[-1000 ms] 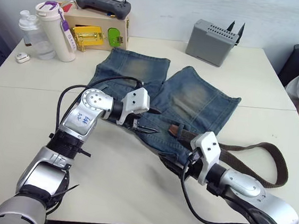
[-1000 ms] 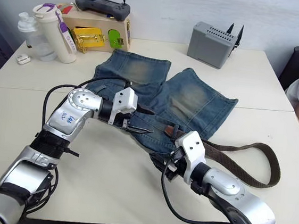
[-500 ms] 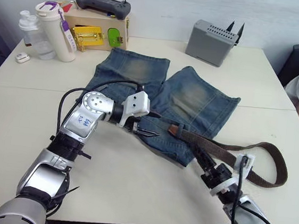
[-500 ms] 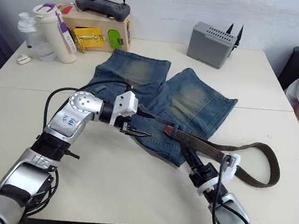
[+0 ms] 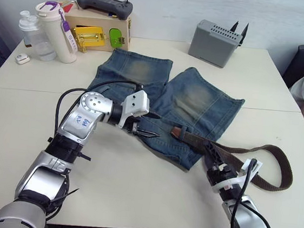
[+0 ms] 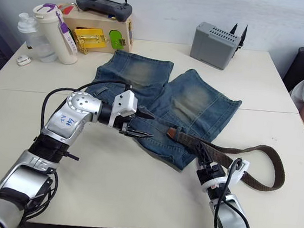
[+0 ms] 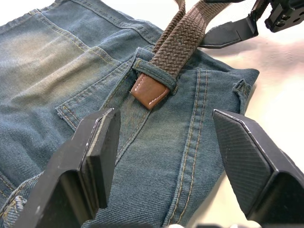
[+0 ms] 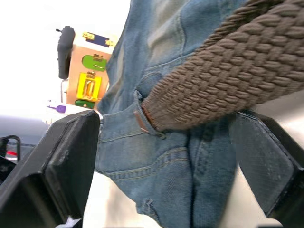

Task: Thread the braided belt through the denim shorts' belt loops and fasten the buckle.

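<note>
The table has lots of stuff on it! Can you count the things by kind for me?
Denim shorts: 1
Braided belt: 1
Bottles: 2
Wooden box: 1
Black controller: 1
Grey box: 1
Small white gadget: 1
Total: 8

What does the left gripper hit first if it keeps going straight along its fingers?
Most likely the tan leather tip of the dark-brown braided belt, poking out of a blue denim belt loop on the faded denim shorts. The open left gripper points at it; depth is unclear, so denim may touch first.
</note>
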